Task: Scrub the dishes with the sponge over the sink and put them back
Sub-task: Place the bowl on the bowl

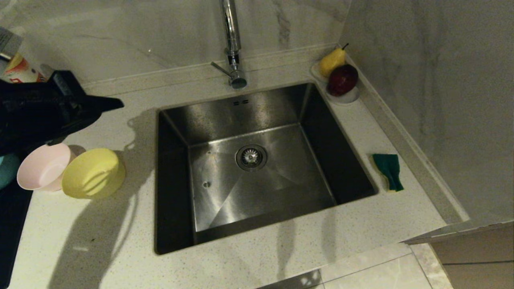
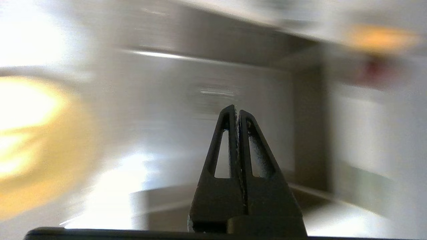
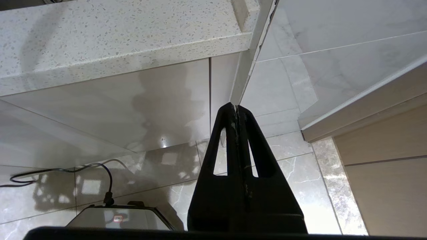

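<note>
Jaws pressed together and empty on both grippers: left gripper above pale pink and yellow round plastic bowls, right gripper parked below the counter. Green-faced rectangular sponge lies right of the square steel sink. Probably pre-grasp; next, open over a bowl.

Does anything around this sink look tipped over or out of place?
No. The yellow bowl stands upright on the counter left of the sink, next to the pink bowl. The sponge looks creased rather than flat.
</note>
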